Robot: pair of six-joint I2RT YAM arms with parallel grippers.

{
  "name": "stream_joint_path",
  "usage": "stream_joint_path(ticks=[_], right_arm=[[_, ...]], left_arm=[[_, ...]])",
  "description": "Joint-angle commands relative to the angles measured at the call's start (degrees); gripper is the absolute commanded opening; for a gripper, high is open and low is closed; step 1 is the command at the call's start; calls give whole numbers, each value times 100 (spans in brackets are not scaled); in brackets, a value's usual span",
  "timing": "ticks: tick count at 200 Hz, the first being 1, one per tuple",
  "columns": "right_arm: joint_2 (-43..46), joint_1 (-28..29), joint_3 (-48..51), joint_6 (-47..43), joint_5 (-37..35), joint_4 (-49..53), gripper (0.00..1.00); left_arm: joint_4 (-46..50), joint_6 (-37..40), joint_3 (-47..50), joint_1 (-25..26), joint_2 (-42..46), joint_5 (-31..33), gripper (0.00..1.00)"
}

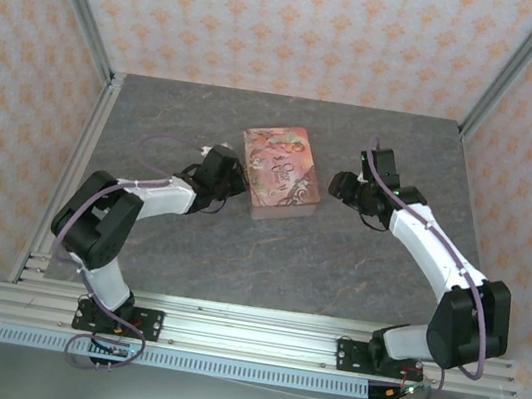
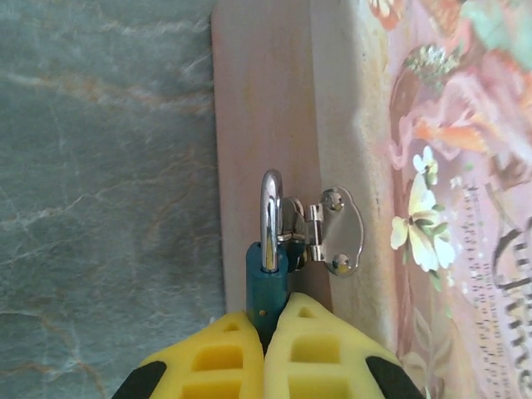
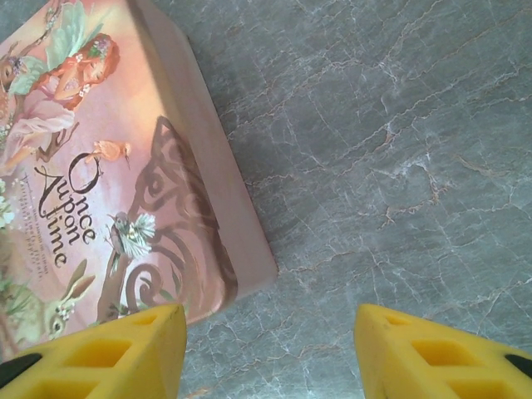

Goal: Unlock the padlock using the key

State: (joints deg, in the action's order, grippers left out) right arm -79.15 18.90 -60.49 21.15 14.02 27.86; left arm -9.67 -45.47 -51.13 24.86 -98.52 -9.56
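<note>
Our left end effector (image 2: 266, 328) is clamped on the one teal padlock (image 2: 266, 283), which hangs through the hasp (image 2: 337, 231) of the single pink tin (image 2: 432, 166), likely to steady it for a key. Our right end effector (image 3: 270, 349) hovers partly open, holding nothing, above the surface (image 3: 399, 166) beside the tin.

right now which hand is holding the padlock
The left hand, shut on the blue padlock; the right hand is open and empty.
</note>
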Motion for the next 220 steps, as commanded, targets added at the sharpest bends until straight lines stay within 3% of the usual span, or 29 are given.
stream_joint_path(ticks=[1, 75, 220], right_arm=[[239, -42, 124, -22, -70, 156, 56], [322, -39, 212, -55, -103, 174, 56], [322, -40, 257, -90, -189, 133, 56]], left_arm=[[54, 391, -284, 14, -143, -280, 0], [1071, 1035, -191, -144, -267, 59, 0], [1270, 1370, -488, -430, 101, -463, 0]])
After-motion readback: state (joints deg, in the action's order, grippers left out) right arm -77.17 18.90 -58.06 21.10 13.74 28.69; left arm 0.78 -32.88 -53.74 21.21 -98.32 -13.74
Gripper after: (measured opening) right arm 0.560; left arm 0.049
